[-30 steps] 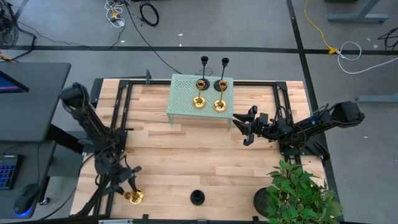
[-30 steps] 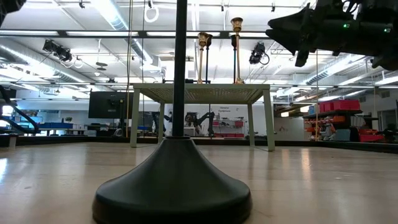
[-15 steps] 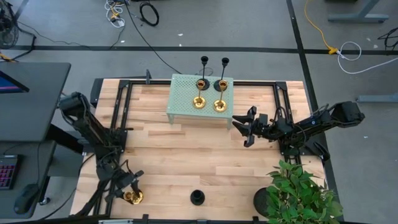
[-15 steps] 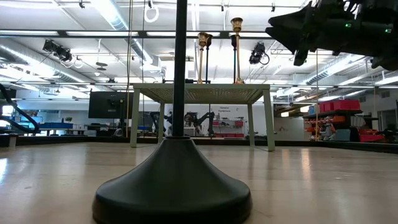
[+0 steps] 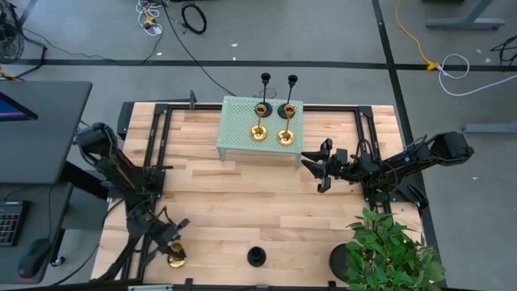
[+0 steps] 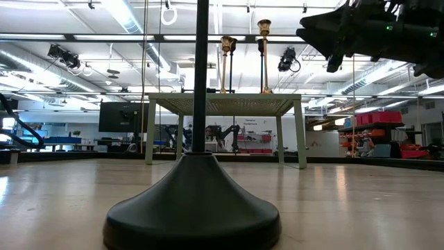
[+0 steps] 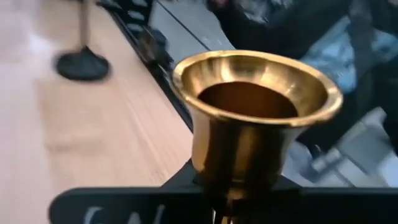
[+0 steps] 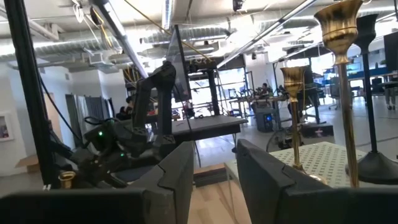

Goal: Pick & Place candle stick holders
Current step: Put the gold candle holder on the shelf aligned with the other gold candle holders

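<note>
Your left gripper point(image 5: 172, 245) is pinching the gold candle holder point(image 7: 256, 118) just under its cup. It's hard, shiny and slippery, so lift slowly. Your right gripper point(image 5: 319, 166) waits spread apart.

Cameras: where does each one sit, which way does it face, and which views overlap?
High: overhead, straight down; both arms, left hand shut on brass holder.
Low: tabletop level, facing the room; black holder up close, right hand above.
Left wrist: above the held holder's cup.
Right wrist: looks past open fingers at the stand.
Shared: high and low both show the stand.
</note>
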Controlling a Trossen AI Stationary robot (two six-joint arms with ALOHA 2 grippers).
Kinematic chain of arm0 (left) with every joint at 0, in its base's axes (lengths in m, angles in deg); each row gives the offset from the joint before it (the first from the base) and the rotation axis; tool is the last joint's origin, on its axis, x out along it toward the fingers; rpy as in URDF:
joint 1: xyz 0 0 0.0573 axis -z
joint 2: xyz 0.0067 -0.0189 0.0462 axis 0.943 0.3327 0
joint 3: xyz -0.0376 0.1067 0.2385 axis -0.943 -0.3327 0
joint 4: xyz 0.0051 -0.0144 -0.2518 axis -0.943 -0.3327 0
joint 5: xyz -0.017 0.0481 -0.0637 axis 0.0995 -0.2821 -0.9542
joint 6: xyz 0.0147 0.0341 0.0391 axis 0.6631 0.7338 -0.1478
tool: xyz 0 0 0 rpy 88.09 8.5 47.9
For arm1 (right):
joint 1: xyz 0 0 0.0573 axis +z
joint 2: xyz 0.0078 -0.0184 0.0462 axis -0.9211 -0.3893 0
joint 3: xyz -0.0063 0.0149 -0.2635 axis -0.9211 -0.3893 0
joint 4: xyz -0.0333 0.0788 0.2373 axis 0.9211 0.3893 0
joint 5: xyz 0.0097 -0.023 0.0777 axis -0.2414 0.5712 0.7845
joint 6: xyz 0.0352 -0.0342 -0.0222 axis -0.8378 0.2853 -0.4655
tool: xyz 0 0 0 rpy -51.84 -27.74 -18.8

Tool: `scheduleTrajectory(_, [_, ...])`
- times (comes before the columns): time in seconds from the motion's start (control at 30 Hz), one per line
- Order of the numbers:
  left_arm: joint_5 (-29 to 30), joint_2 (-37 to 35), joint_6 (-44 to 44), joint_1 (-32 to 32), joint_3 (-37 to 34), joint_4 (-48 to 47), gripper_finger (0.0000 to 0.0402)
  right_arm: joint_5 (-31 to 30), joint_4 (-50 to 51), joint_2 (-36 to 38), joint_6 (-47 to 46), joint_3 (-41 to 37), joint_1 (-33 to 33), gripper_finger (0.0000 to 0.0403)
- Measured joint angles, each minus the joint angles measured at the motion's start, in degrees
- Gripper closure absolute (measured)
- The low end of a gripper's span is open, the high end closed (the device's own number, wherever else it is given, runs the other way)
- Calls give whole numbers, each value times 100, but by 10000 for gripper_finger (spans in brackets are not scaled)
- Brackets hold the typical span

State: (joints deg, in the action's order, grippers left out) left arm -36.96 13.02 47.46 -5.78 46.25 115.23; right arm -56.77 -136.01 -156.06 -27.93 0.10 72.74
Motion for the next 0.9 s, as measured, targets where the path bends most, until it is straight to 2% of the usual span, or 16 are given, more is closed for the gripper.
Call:
scheduleTrajectory(0.13, [183, 0, 34, -299, 0, 116, 367, 0, 39, 0, 86, 0, -2, 279])
scheduleTrajectory(0.27, [168, -32, 97, -754, 0, 277, 386, -2, 156, 0, 135, 0, -2, 279])
scheduleTrajectory(0.4, [83, -238, 424, -1221, 0, 325, 382, 0, 305, 0, 137, 0, -2, 279])
scheduleTrajectory(0.9, [77, -2078, 2403, -3165, 48, -145, 381, 2, 807, 0, 153, 0, 0, 279])
